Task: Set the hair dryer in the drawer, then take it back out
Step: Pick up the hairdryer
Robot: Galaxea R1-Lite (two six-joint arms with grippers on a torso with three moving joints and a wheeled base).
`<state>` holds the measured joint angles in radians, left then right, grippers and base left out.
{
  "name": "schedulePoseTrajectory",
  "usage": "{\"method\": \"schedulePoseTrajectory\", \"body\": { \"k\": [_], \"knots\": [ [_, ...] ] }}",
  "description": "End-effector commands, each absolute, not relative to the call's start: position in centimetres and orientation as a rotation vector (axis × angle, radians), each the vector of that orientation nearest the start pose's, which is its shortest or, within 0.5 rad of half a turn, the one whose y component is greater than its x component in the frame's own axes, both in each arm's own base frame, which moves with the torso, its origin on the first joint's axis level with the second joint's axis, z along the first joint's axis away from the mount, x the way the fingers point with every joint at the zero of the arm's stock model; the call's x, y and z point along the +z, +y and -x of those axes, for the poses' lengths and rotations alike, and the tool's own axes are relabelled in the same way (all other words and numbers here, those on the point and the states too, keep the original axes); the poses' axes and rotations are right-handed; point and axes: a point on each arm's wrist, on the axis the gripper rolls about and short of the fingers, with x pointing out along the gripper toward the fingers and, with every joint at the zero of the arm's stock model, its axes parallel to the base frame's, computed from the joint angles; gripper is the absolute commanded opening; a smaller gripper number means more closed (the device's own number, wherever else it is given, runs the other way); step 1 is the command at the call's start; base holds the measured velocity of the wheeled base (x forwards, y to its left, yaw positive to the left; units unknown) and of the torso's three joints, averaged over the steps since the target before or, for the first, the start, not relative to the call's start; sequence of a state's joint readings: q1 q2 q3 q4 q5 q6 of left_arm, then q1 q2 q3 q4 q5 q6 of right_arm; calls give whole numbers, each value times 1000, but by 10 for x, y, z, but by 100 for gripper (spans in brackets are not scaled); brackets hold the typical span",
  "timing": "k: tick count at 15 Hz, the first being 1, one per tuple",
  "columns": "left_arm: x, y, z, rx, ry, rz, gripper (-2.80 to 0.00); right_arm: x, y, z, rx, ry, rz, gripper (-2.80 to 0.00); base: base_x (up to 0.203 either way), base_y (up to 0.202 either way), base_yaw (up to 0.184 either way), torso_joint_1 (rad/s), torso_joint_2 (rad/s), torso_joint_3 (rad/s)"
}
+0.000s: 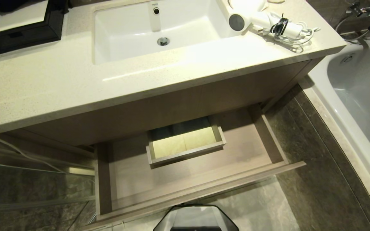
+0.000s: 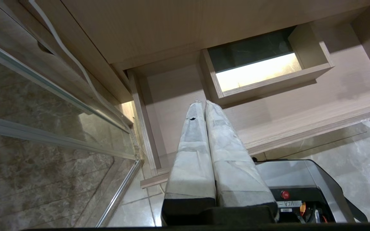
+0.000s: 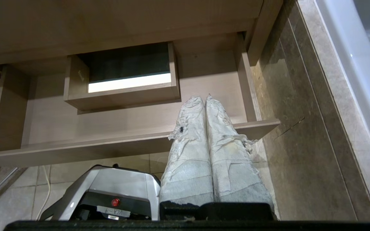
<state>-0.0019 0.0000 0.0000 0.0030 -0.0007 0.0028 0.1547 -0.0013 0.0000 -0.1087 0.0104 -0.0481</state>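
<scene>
The white hair dryer lies on the countertop at the far right of the sink, dark round end toward the basin, its cord bundled beside the handle. Below the counter the light wood-grain drawer stands pulled out, nothing lying on its floor, with a boxed cutout in the middle. Neither arm shows in the head view. My left gripper is shut with nothing in it, hanging in front of the drawer on its left side. My right gripper is shut on nothing, in front of the drawer near its right end.
A white sink is set in the speckled countertop. A black box sits at the counter's back left. A white bathtub runs along the right. A glass panel stands to the left. My base is just before the drawer front.
</scene>
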Motion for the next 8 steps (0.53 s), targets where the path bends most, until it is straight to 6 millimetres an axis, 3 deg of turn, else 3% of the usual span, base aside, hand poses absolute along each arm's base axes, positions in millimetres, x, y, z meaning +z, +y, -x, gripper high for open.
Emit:
{"method": "schedulePoseTrajectory", "body": {
  "k": [1, 3, 8],
  "knots": [
    [75, 0, 23, -4, 4, -3, -280, 75, -3, 23, 164, -116, 43, -280, 0, 0, 0, 170, -320, -145],
    [75, 0, 23, -2, 3, -4, -280, 75, -3, 23, 167, -113, 54, -280, 0, 0, 0, 115, -231, -100],
    [75, 0, 23, -3, 3, -3, -280, 75, -3, 23, 168, -113, 52, -280, 0, 0, 0, 5, -8, -3]
  ]
}}
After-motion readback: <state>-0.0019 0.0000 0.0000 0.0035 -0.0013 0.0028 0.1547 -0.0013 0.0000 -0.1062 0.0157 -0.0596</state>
